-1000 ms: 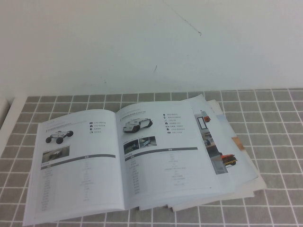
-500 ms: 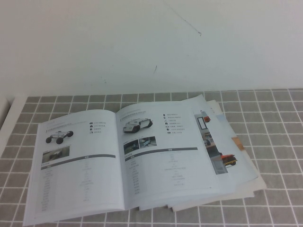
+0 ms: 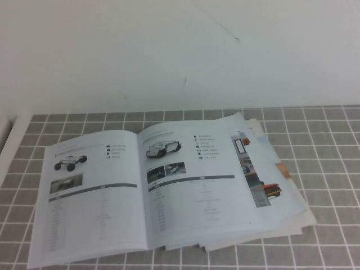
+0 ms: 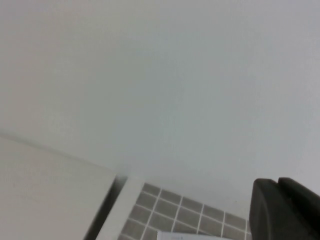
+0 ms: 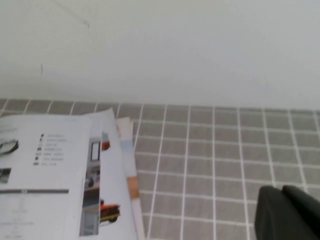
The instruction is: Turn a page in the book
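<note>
The book [image 3: 101, 208] lies open and flat on the grey tiled table. Its right-hand leaf, the page [image 3: 197, 185], shows a white-black robot vehicle above a grey header bar. The left leaf shows a white four-wheeled rover over a dark photo. Neither gripper shows in the high view. My left gripper [image 4: 278, 184] is shut and empty, raised off the table's far left corner. My right gripper [image 5: 282, 191] is shut and empty above the bare tiles to the right of the book [image 5: 107, 165]. The page [image 5: 40, 165] shows in the right wrist view too.
Several loose leaves [image 3: 281, 191] fan out from under the book's right edge, one showing a red vehicle. A white wall [image 3: 180, 50] stands behind the table. A white ledge [image 4: 45, 185] borders the table's left side. Bare tiles [image 3: 332, 157] lie right of the book.
</note>
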